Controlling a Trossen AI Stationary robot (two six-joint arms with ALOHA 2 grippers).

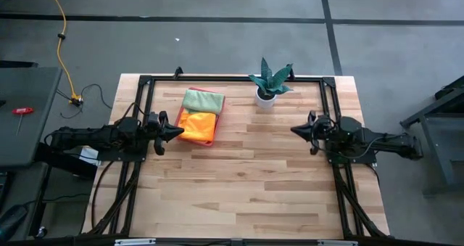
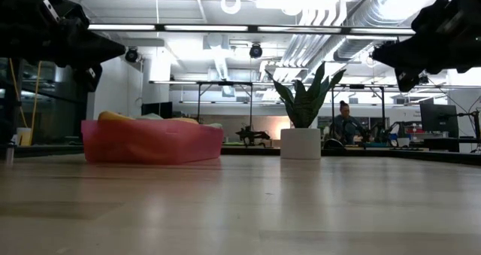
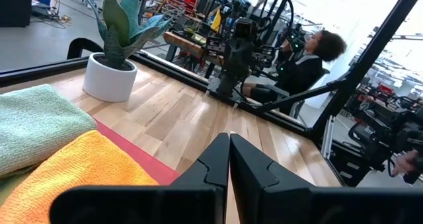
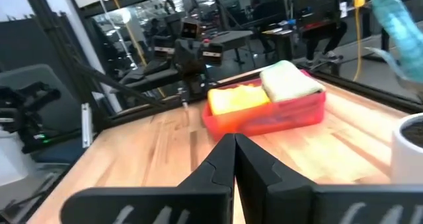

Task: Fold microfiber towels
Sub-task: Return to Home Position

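Well, the table [image 1: 246,184] is a pale butcher-block top inside a black metal frame [image 1: 232,78], standing on a grey concrete floor [image 1: 217,46] crossed by dark tape lines, with a yellow cable [image 1: 62,39] trailing off to the left. From table height the room behind is a bright workshop with ducts and strip lights overhead, more benches, and a person [image 2: 344,124] seated far back. Most of the wood is bare. Toward the far left sits the pink bin [image 2: 150,144], and the folded towels lie in it: the orange towel [image 1: 197,126] on top in the nearer half, the light green towel [image 1: 203,101] in the farther half. What lies beneath them I cannot make out. A snake plant [image 1: 270,79] in a white pot [image 2: 301,144] stands to the right of the bin near the far edge, apart from it. The left gripper [image 1: 178,133] hangs raised above the table at the bin's left side, its two fingers pressed together on nothing. The right gripper [image 1: 294,130] hangs raised well across the table, facing the bin, its fingers likewise together and empty.
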